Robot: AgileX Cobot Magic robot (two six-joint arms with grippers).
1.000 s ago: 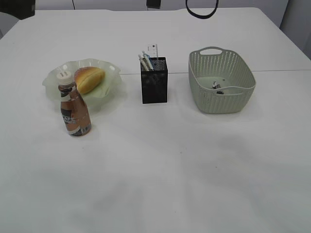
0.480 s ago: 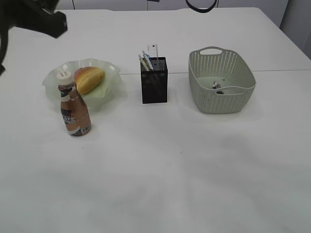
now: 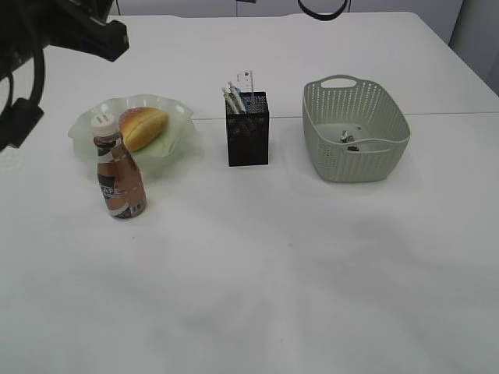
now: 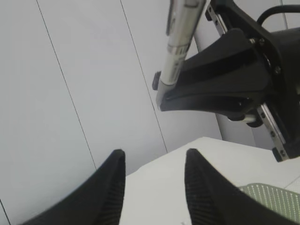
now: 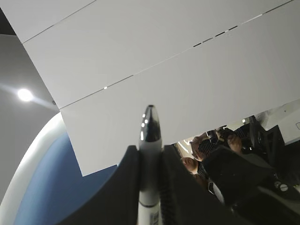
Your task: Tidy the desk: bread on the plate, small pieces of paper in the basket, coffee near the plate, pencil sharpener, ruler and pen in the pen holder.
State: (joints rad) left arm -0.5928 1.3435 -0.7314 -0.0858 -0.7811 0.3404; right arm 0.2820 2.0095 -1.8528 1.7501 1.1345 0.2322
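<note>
While the right pincer [image 5: 149, 154] clamps a pen [image 5: 149, 140], the left pincer [image 4: 154, 183] stands open and empty. On the counter [image 3: 273, 273], bread [image 3: 144, 127] occupies the plate [image 3: 175, 144], coffee [image 3: 118, 175] just beside; pen holder [image 3: 248, 139] and basket [image 3: 355, 128] stand further right.

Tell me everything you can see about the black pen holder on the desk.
The pen holder is a small black box of fine metal mesh, square and taller than wide. It stands upright on the white desk, between the plate and the basket, touching neither. A clear ruler and some pale pens stick out of its open top, leaning left. No gripper is near it.
</note>
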